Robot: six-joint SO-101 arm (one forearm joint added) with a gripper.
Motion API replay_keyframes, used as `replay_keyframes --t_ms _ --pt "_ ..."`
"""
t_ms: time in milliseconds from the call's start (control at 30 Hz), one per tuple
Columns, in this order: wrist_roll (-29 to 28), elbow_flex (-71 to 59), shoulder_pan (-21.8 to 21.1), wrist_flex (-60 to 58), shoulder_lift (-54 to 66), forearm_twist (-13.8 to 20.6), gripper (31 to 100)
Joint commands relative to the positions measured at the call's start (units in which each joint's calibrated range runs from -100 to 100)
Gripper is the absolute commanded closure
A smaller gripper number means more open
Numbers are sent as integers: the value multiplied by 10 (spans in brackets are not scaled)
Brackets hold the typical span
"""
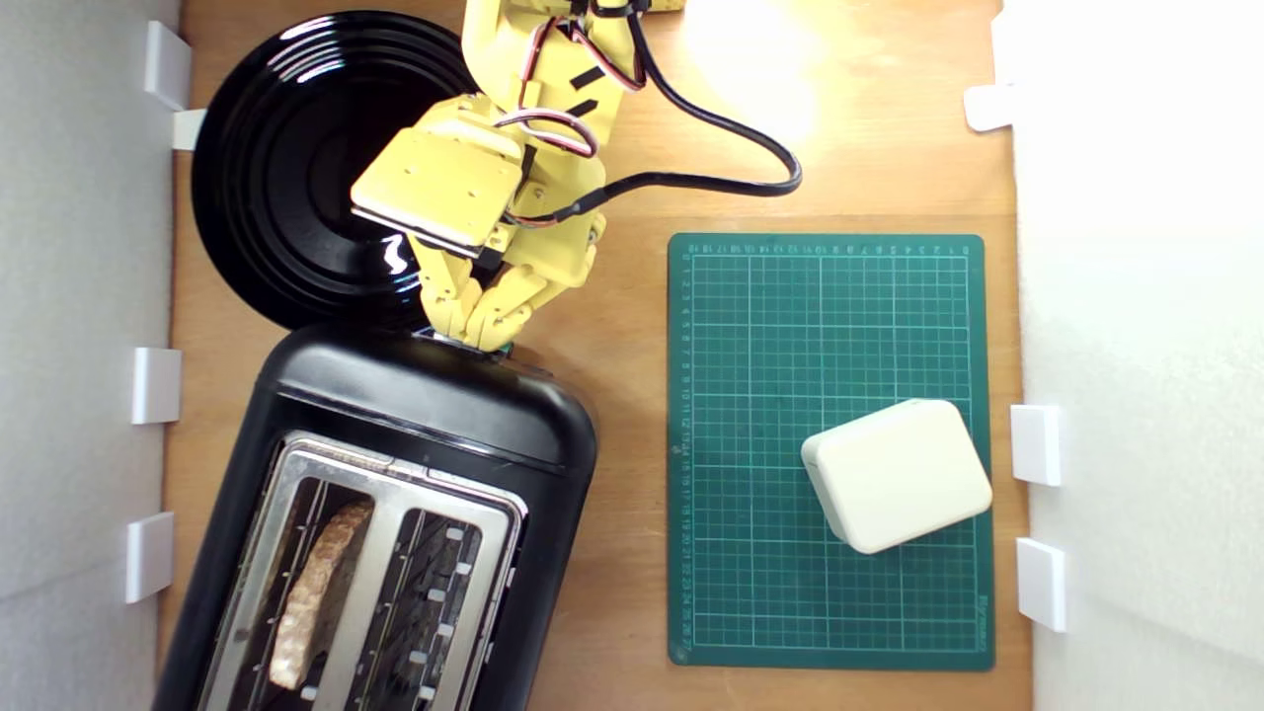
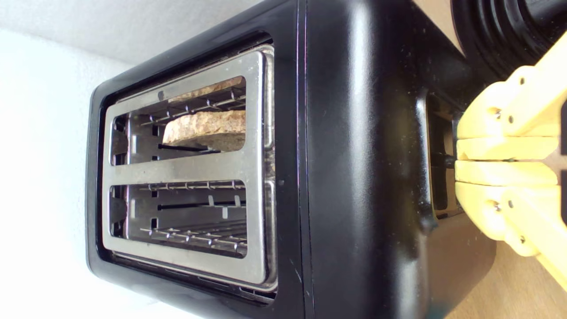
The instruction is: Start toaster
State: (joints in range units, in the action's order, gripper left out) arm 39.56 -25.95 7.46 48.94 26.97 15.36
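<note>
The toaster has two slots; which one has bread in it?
The toaster's slot on the exterior view's left holds a slice of bread; the slot beside it shows only bare wire guides.

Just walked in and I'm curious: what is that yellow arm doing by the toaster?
The yellow arm's gripper is at the end of the black toaster, its jaws closed together at the lever slot, apparently to press the lever and start it. A slice of bread sits in one slot; the other slot is empty. A black plate lies behind the toaster.
</note>
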Motion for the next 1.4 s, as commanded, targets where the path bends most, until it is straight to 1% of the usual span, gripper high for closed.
replay_keyframes --t_ms 0,367,733,933,1033,1167,1367 --pt "1 26 -1 -16 -3 -3 989" --pt "3 -33 -4 -18 -7 -3 989" --pt "0 -46 3 -22 -70 -3 988" --pt "0 -113 6 -98 -96 2 988" --pt "2 -135 18 -115 -102 -2 988" --pt "2 -163 18 -138 -103 5 988" --pt "2 -207 18 -175 -116 5 988"
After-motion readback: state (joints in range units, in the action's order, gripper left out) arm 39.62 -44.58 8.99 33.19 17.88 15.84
